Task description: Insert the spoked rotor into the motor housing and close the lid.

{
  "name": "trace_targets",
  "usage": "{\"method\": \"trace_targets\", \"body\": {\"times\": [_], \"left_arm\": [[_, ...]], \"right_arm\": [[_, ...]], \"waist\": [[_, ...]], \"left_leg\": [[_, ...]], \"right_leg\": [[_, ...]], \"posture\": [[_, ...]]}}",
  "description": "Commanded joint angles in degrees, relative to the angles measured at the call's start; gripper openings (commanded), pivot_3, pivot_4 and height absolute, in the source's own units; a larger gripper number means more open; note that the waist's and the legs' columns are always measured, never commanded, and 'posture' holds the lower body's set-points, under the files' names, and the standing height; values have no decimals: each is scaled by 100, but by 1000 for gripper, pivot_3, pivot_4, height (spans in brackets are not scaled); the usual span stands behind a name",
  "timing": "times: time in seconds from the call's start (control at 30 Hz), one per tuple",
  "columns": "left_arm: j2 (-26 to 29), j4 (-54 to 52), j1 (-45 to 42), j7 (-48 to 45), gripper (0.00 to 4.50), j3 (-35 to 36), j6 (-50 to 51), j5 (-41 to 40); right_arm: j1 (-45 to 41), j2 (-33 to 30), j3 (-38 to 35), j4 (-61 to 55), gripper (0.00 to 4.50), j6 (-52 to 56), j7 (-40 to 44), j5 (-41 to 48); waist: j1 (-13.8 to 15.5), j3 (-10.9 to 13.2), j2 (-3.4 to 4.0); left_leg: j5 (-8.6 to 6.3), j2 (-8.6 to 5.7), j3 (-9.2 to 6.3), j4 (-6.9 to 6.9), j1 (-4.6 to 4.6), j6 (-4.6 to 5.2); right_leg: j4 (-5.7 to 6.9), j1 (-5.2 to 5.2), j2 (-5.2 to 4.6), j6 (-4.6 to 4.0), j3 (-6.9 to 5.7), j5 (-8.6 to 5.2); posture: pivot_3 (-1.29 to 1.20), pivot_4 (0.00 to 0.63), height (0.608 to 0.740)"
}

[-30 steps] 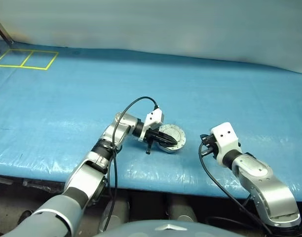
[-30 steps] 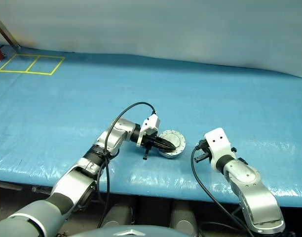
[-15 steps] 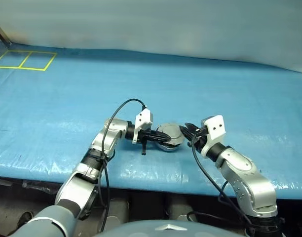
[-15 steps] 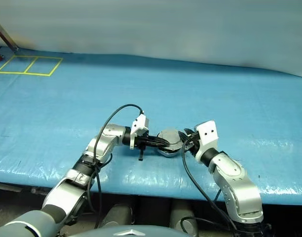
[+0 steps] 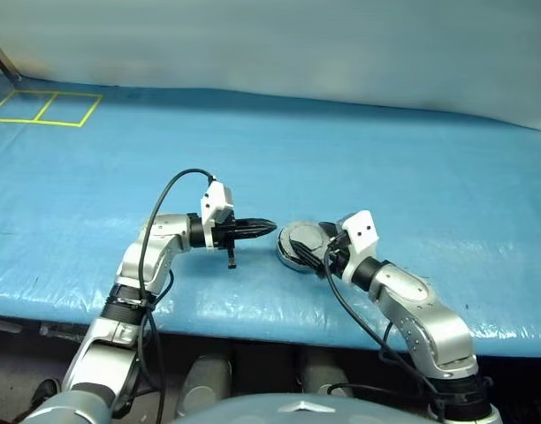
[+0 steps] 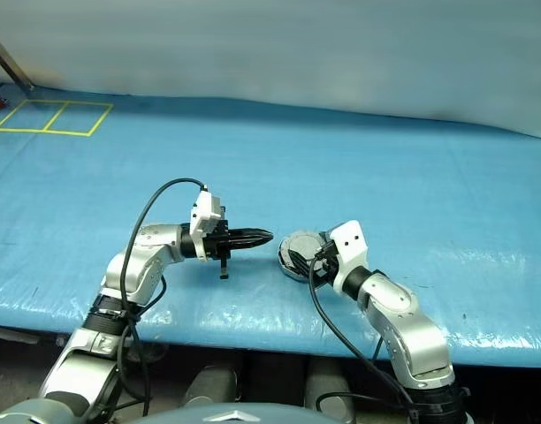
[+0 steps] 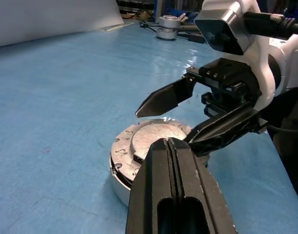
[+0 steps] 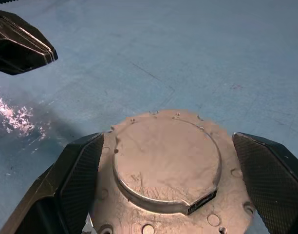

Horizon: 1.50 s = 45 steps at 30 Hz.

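A: Where does the job stand?

B: The motor housing (image 5: 299, 246) sits on the blue counter (image 5: 385, 168) near its front edge, between the two arms. Its upper face is a plain silver plate with a raised round centre. No copper windings show, so I judge it is either closed or lying face down; I cannot tell which. I cannot pick out the spoked rotor or a separate ribbed lid, so I cannot confirm the insertion is done.

A: And the grippers?

B: The left gripper (image 5: 262, 228) has its fingers pressed together, holding nothing, pointing at the housing from just beside it without touching. The right gripper (image 8: 158, 195) has its fingers wide apart, one on each side of the housing, not closed on it.

A: Do the views differ?

B: The right wrist view shows the plate's small rim holes, a notch in the raised centre, and the gap between each finger and the housing's edge. The left wrist view shows the housing's side wall and the right gripper's spread fingers from the front. The head views show the layout and yellow floor-style markings (image 5: 42, 108) at the far left corner.
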Motion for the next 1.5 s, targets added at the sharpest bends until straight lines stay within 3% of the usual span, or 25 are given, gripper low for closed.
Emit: {"method": "trace_targets", "body": {"times": [0.03, 0.3, 0.4, 0.5, 0.83, 1.5], "left_arm": [[61, -237, 116, 216, 0, 128, -18, -81], [35, -171, 430, 737, 0, 338, -51, -152], [26, -125, 505, 821, 0, 324, -98, -105], [1, -74, 542, 894, 0, 310, -131, -86], [-111, 35, 626, 1156, 0, 265, -217, -41], [-160, 217, 659, 1270, 0, 263, -276, -11]], "right_arm": [[-71, -46, 103, 4, 4474, -186, -11, -134], [-46, -193, 380, 138, 4474, -308, -5, -510], [-54, -195, 331, 106, 3926, -318, 12, -507], [-57, -174, 306, 3, 3038, -290, 36, -462], [-163, 349, 89, -324, 3032, 154, -320, -78], [-267, 267, 800, -292, 3032, 877, -717, -628]], "waist": [[1, 0, 0], [-4, -2, 1], [1, -2, 1], [3, -2, 1], [-3, -1, 1], [-14, -4, 1]], "left_leg": [[0, 0, 0, 0, 0, 0], [2, 1, 1, 1, 4, -3], [2, 1, 1, 1, 4, -3], [2, 1, 1, 1, 4, -4], [3, 2, 1, 1, 4, -5], [3, 3, 1, -1, 5, -5]], "right_leg": [[0, 0, 0, 0, 0, 0], [4, 1, 1, -4, 0, 0], [3, 2, 1, -4, 0, 0], [4, 2, 1, -5, 0, 1], [4, -1, 1, -8, 1, 2], [4, -1, 3, -10, 1, 3]], "posture": [[0, 150, 740], [0, 150, 740], [0, 150, 740], [0, 150, 740], [0, 150, 740], [0, 150, 740]]}}
